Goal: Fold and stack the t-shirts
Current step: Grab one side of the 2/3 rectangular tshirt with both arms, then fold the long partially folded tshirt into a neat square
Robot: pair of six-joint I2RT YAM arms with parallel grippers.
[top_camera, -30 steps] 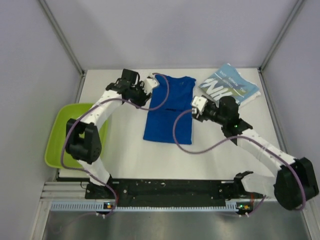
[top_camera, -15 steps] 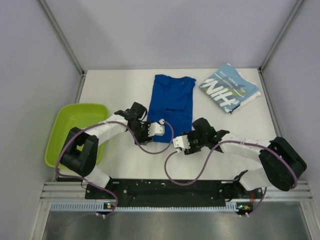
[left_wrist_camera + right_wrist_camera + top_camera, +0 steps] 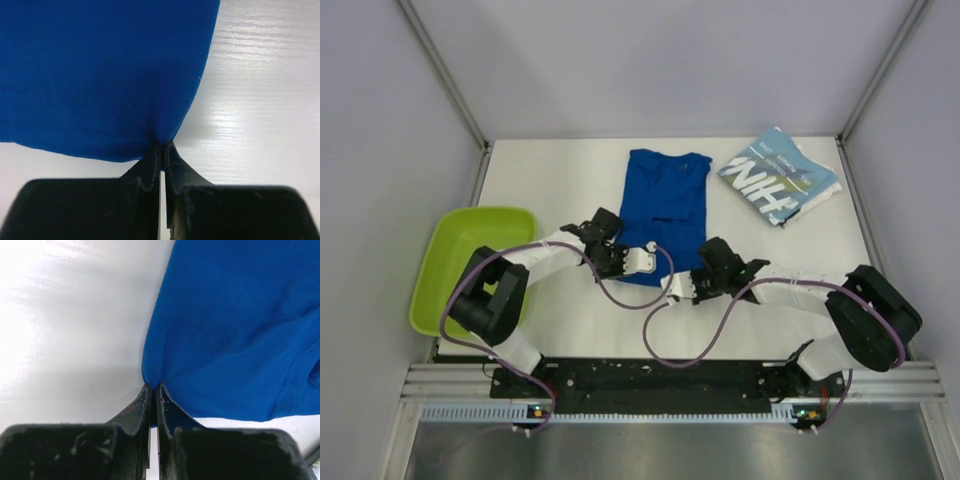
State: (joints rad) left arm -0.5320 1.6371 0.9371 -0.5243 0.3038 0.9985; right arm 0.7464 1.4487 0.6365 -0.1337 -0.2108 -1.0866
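The royal blue t-shirt [image 3: 665,205] lies folded into a long strip at the table's middle, collar end far. My left gripper [image 3: 640,265] is shut on the near hem at its left corner; in the left wrist view the jaws [image 3: 162,145] pinch blue cloth [image 3: 100,75]. At the hem's right corner my right gripper [image 3: 680,285] is shut on the same shirt, and its wrist view shows the pinch [image 3: 152,386] on the fabric [image 3: 240,330]. The teal-blue plastic bag [image 3: 778,178] with white lettering lies at the back right.
A lime-green tub [image 3: 470,262] stands on the table, at its left edge. The white table [image 3: 550,180] is walled by grey panels on the left, back and right. Both arms' cables loop over the table near the front.
Both arms swung back from the shirt's far end to its near hem. Their jaws were open half a second ago and have closed on the cloth.
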